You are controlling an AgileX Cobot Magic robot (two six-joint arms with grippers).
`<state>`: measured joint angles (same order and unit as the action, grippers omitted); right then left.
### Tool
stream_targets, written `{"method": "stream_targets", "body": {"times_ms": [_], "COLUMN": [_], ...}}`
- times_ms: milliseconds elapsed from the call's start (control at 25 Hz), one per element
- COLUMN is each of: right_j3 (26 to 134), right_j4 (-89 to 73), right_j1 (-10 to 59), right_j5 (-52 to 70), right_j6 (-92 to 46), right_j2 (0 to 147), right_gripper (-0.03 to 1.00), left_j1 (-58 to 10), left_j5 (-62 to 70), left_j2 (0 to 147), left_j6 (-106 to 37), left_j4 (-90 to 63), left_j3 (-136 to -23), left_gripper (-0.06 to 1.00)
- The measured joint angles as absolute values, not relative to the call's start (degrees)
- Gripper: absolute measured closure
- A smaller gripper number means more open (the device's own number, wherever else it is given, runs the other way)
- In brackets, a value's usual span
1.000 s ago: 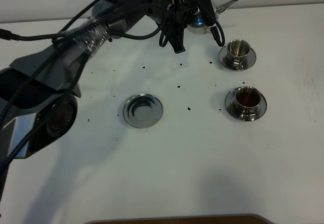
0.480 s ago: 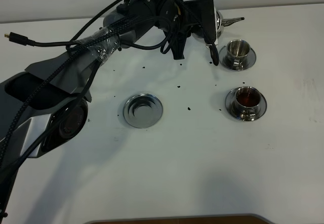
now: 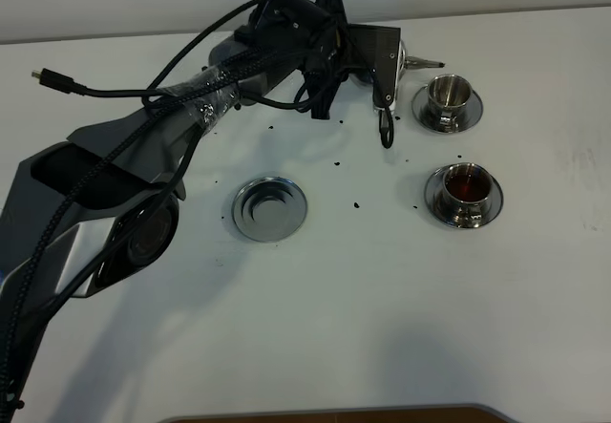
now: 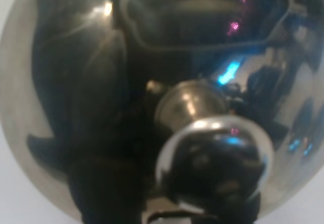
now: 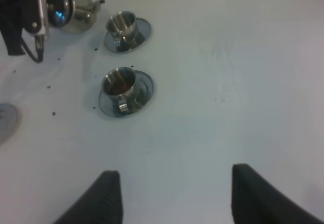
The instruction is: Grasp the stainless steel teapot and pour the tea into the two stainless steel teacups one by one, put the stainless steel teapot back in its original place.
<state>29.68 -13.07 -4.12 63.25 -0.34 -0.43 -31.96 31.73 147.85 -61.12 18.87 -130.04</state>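
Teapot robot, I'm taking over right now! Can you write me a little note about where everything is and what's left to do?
Left gripper: shut on the teapot, beside the far cup, spout pointing toward it.
Right gripper: open, holding nothing, away from the cups.
Done: near cup has tea in it.
Left: fill the far cup, which looks empty, then set the teapot on the bare saucer.

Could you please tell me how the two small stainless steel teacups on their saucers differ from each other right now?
The nearer shiny steel teacup holds dark red tea; the farther shiny steel teacup looks empty. The spout of the rounded steel teapot points toward the farther cup, while the nearer cup stands well apart from it. Both cups stand upright on round steel saucers.
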Motion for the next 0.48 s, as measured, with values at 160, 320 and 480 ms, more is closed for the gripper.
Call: {"method": "stream_targets", "body": {"times_ms": [160,320,480], "right_j3": [29.68,29.68,29.68], "right_j4": [-13.07,-13.07,-13.07], "right_j1": [-4.12,-4.12,-4.12], "right_j5": [63.25,63.25,63.25], "right_j6": [-0.34,-0.34,-0.34], "right_j2": [-0.43,-0.43,-0.43], "right_gripper": [0.49,0.49,0.49], "left_j1": [-31.96,-31.96,-31.96], "left_j5": [29.22,26.07,23.09], "left_j2": [148.9,148.95,148.95], "left_j6": [-61.16,-61.22,-61.22], "left_j4": [21.51,23.18,25.53], "left_j3": [-130.04,-130.04,-130.04], "left_gripper": [0.7,0.7,0.7]}}
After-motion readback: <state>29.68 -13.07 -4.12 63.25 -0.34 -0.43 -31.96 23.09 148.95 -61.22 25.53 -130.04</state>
